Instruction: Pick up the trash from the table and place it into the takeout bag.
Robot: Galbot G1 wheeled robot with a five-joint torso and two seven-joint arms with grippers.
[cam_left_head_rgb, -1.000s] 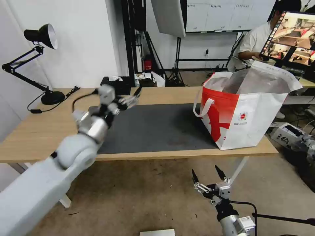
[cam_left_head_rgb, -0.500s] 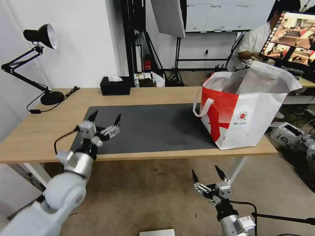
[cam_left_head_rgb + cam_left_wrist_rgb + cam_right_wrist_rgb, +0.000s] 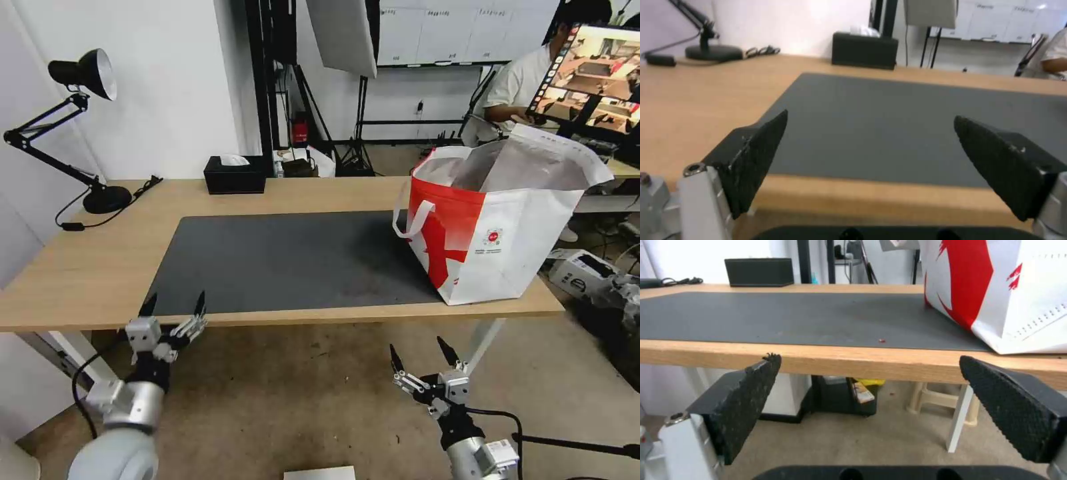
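Trash seems bagged: our left hand (image 3: 172, 308) and right hand (image 3: 420, 357) hang spread and empty below the worktop's (image 3: 80, 280) near edge; takeout bag (image 3: 497, 227) stands right.

You are facing a white wall (image 3: 167, 80) on the far left, with a black desk lamp (image 3: 73, 120) standing before it. Just right of that, a black tissue box (image 3: 235, 175) sits ahead of dark light stands (image 3: 273, 73) and a hanging white panel (image 3: 343, 33). A whiteboard (image 3: 453, 30) runs along the far wall. The floor (image 3: 300, 393) near you is dull brown. At far right a lit monitor (image 3: 590, 77) glows.
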